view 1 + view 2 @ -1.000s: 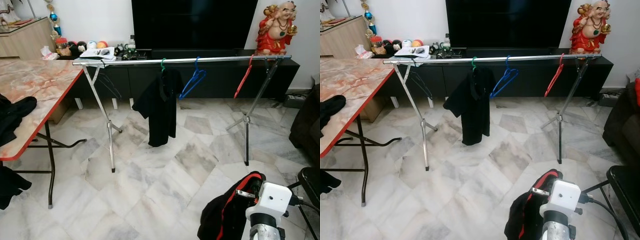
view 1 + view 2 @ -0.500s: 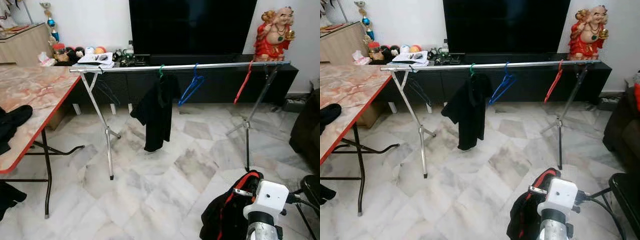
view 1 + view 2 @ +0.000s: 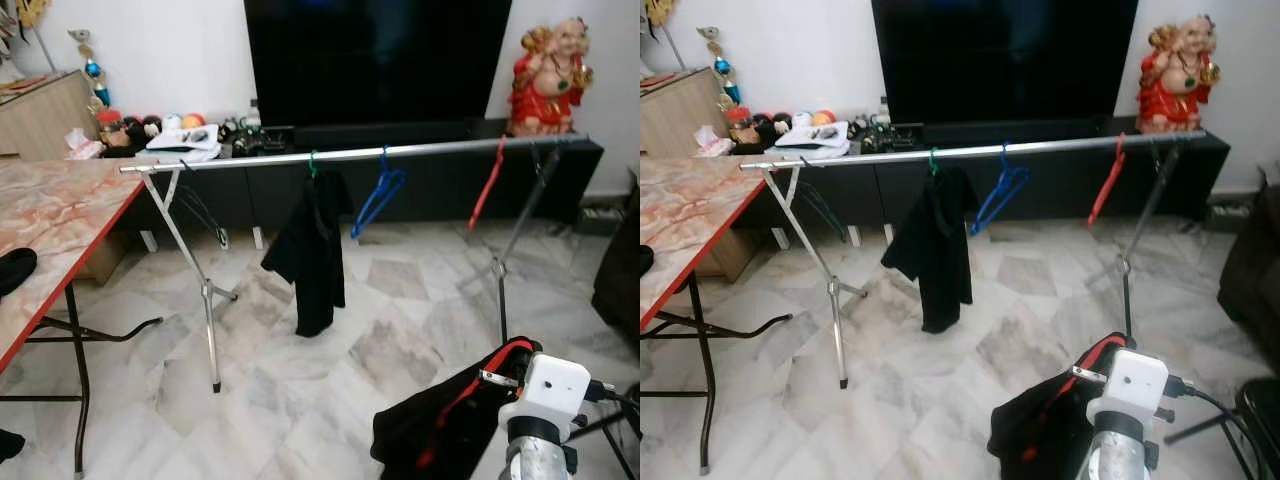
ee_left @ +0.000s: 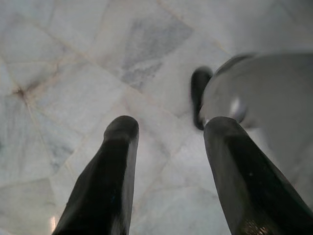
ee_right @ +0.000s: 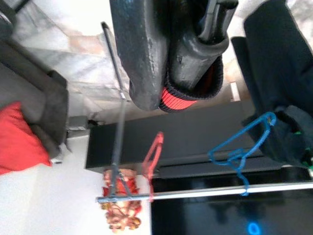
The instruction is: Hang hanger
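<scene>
marble-topped table [image 3: 60, 215] edges out at the left as the robot's head camera has shifted over the last second, the silver rail [image 3: 350, 155] now sitting a little lower and fuller in frame, a sign the robot is closing on the rack. along the rail hang a black shirt on a green hanger [image 3: 312, 245], a blue hanger [image 3: 378, 192] and a red hanger [image 3: 487, 182]. the left gripper [image 4: 168, 161] hangs idle over the marble floor, jaws apart and empty. at the right, the right gripper [image 5: 171, 54] stays clamped on the dark garment with red trim [image 3: 445, 425], carried low and well short of the rail; hanging is judged still ahead.
</scene>
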Available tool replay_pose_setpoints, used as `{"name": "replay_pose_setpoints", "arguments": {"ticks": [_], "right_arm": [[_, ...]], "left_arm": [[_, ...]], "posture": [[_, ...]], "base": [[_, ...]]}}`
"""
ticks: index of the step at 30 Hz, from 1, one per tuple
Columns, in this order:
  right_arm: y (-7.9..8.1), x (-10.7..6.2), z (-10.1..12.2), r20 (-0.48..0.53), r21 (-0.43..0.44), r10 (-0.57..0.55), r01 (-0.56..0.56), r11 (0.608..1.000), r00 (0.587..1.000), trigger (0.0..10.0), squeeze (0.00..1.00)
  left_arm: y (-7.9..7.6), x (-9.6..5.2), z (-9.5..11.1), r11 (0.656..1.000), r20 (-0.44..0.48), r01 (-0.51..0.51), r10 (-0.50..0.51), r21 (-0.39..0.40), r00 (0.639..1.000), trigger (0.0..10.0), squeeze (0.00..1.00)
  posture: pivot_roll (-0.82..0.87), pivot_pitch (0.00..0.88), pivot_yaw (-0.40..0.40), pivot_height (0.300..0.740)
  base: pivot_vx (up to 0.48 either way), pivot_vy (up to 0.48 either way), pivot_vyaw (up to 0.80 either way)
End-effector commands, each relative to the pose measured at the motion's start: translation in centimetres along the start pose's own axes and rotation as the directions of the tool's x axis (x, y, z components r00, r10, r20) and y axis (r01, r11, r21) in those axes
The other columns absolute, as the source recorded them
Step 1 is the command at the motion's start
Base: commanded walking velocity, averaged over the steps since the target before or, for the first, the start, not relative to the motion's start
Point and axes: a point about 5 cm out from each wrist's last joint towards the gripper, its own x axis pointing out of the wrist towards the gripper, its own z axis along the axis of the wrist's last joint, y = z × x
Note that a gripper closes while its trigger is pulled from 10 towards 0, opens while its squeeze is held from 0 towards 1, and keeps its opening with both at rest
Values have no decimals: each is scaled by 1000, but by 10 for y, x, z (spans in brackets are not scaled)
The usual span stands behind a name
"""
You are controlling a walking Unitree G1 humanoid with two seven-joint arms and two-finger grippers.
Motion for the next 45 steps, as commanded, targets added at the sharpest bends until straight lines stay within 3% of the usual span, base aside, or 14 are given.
{"name": "replay_pose_setpoints", "arguments": {"ticks": [1, 23, 31, 45], "right_arm": [[6, 3, 10, 37, 7, 17, -17, 1000, 999, 10000, 0], [6, 14, 15, 32, 22, -6, 5, 1000, 999, 10000, 0], [8, 14, 14, 20, 19, 4, -4, 1000, 1000, 10000, 0], [10, 15, 14, 16, 20, 3, -4, 1000, 1000, 10000, 0]], "left_arm": [[3, -1, -2, 1000, -9, -6, 6, 3, 1000, 10000, 0], [0, 1, 4, 1000, 6, 2, -2, 6, 1000, 10000, 0], [0, 1, 4, 1000, 6, 6, -6, 10, 1000, 10000, 0], [-1, 1, 4, 1000, 7, 11, -11, 12, 1000, 10000, 0]], "posture": [[69, 20, 32, 740], [74, 51, 22, 740], [73, 58, 23, 740], [76, 63, 21, 740]], "base": [[307, 0, 0], [305, 0, 0], [229, 0, -758], [0, 0, -210]]}}
